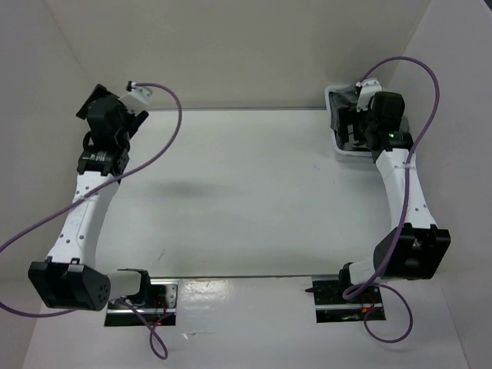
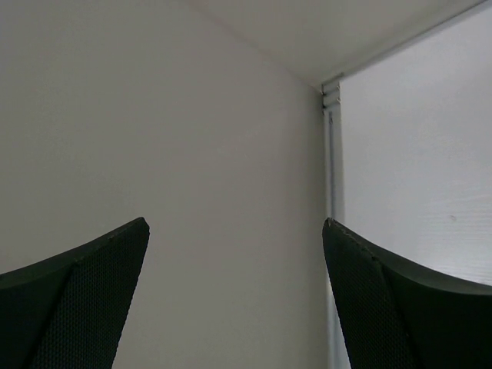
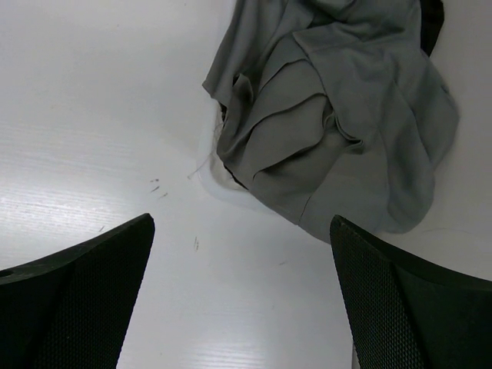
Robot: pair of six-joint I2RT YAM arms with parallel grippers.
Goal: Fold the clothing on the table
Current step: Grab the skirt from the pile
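Observation:
The clothing [image 3: 338,115], a crumpled grey pleated skirt, lies in a heap at the table's [image 1: 246,192] far right corner. In the right wrist view it fills the upper right, just beyond my right gripper [image 3: 240,223]. That gripper is open, with bare tabletop [image 3: 92,115] between its fingers, and does not touch the cloth. From above, my right gripper [image 1: 360,115] hovers over the heap and hides most of it. My left gripper [image 1: 98,104] is at the far left corner, open and empty, and in its own view [image 2: 234,223] it faces the white wall.
A white basket [image 1: 347,152] sits under the heap at the back right, its rim [image 3: 223,175] peeking out below the skirt's edge. A strip of black cloth [image 3: 435,19] shows behind the skirt. Upright white walls [image 1: 231,46] enclose the table. Purple cables trail from both arms.

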